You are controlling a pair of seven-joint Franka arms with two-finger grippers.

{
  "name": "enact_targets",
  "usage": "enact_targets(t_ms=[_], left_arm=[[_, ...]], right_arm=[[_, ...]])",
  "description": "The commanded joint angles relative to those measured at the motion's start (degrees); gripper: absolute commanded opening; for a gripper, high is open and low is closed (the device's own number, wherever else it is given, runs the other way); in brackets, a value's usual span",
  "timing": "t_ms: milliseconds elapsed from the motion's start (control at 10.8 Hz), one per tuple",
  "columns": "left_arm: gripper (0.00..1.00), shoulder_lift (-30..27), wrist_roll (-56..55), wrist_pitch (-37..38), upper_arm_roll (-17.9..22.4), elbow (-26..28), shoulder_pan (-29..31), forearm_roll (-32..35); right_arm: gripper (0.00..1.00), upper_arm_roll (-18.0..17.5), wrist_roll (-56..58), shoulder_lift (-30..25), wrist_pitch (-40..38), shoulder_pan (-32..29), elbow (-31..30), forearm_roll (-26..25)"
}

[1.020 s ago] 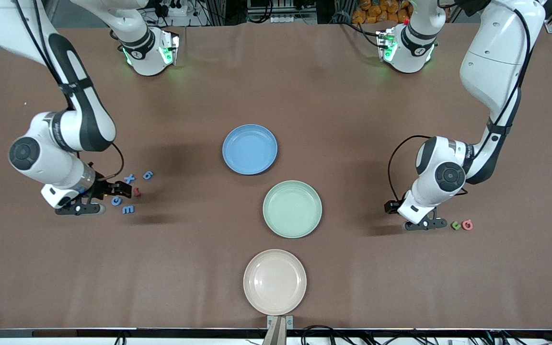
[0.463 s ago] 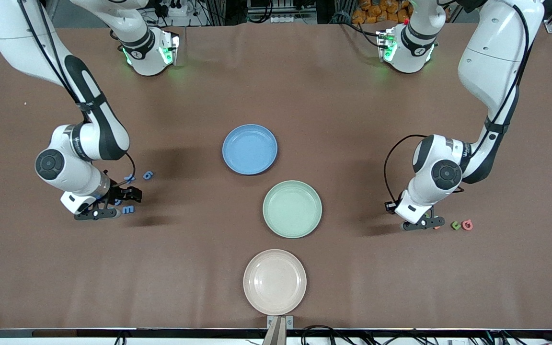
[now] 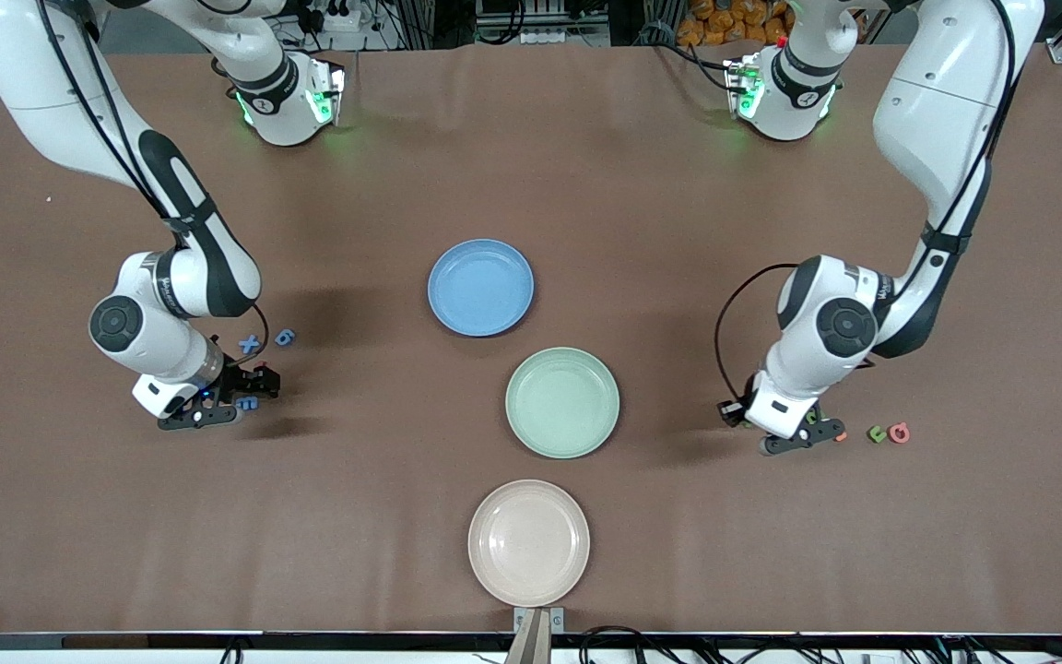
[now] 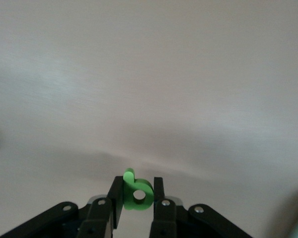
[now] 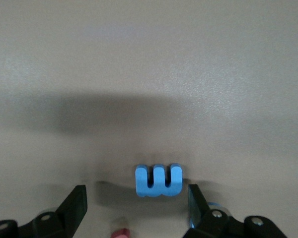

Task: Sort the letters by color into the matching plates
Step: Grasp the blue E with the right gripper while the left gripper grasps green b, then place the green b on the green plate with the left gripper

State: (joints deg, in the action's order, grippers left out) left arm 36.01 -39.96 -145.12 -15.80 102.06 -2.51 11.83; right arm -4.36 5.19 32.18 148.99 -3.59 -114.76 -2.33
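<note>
The blue plate [image 3: 480, 287] and the mint green plate [image 3: 561, 402] lie at the table's middle. My right gripper [image 3: 250, 387] is open and low at the table; in the right wrist view [image 5: 135, 196] a blue E-shaped letter [image 5: 159, 180] lies between its fingers, close to one of them. A blue X [image 3: 249, 345] and a blue 6 [image 3: 284, 337] lie beside it, farther from the front camera. My left gripper [image 3: 815, 427] is shut on a green letter b [image 4: 137, 193], just over the cloth. Another green letter [image 3: 877, 434] lies beside it.
A beige-pink plate [image 3: 528, 542] lies nearest the front camera. A pink letter [image 3: 900, 432] and a small orange one [image 3: 841, 436] lie by the left gripper. A pink-red letter [image 5: 120, 233] lies under the right gripper. The brown cloth [image 3: 531, 166] covers the table.
My right arm has moved toward the table's middle, and its open fingers now stand around the blue E. My left gripper has shifted away from the green and pink letters, toward the green plate.
</note>
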Motion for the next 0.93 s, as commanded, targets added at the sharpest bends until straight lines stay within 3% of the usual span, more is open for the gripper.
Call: enact_targets(t_ms=[0,371,556,649,742,834], left_arm=[[0.0,0.46,-12.12,0.28,-3.88,-2.83,-4.4,-0.05],[0.0,5.99,-24.0,0.28,-3.1,-9.93,-15.93,0.04],[0.0,8.19,-26.92,0.28,-0.21,-12.49,-20.85,0.04],[0.19,8.46,-28.49,0.28,2.07,-13.37,-23.13,-0.22],[0.99,8.64,-28.77,0.28,3.22,-14.08,-24.03,0.21],[1.0,8.38,-28.69,0.28,3.41,-14.0,-24.04,0.91]], right_arm=[[0.9,-0.3,1.39,1.3,0.43,-0.71,1.55,-0.75],[0.82,-0.3,2.36,2.8,0.52,-0.98,2.87,-0.75],[0.65,-0.3,2.45,2.89,0.52,-0.98,2.96,-0.92],[0.52,-0.22,2.54,2.8,0.43,-0.98,2.96,-0.92],[0.38,-0.3,3.67,2.8,0.43,-0.98,3.13,-0.92],[0.21,-0.22,4.81,2.8,0.34,-1.41,3.31,-0.84]])
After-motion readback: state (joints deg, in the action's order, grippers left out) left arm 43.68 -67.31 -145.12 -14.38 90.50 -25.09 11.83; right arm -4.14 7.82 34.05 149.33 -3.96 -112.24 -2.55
